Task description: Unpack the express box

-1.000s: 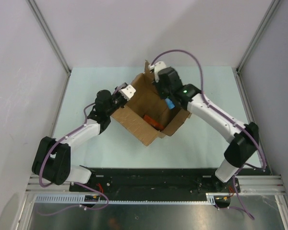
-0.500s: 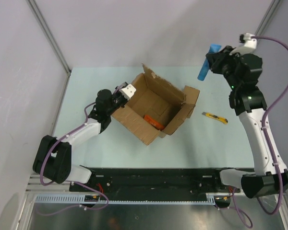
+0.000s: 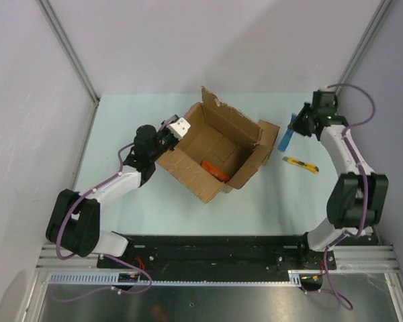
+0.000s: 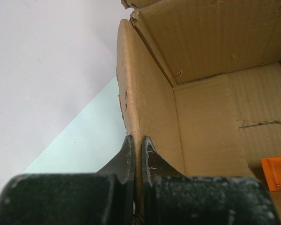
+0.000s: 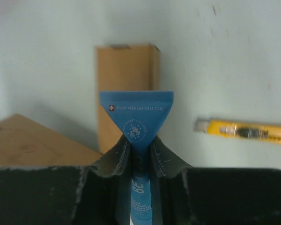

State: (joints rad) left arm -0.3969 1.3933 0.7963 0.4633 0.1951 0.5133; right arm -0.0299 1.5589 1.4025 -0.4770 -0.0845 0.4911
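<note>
The express box (image 3: 211,151), brown corrugated cardboard with its flaps open, sits mid-table. An orange packet (image 3: 215,170) lies inside it and also shows in the left wrist view (image 4: 277,172). My left gripper (image 3: 166,139) is shut on the box's left wall (image 4: 139,117), one finger outside and one inside. My right gripper (image 3: 297,126) is to the right of the box, well above the table, shut on a blue toothpaste tube (image 3: 286,134). The tube's flat crimped end (image 5: 136,117) sticks out past the fingertips.
A yellow utility knife (image 3: 301,165) lies on the table right of the box; it shows at the right of the right wrist view (image 5: 246,131). A box flap (image 5: 126,93) stands ahead of the right gripper. Frame posts and walls bound the table.
My right arm lifted the blue tube out of the box, swung it high to the right, then lowered it toward the table beside the box. The left gripper kept its hold.
</note>
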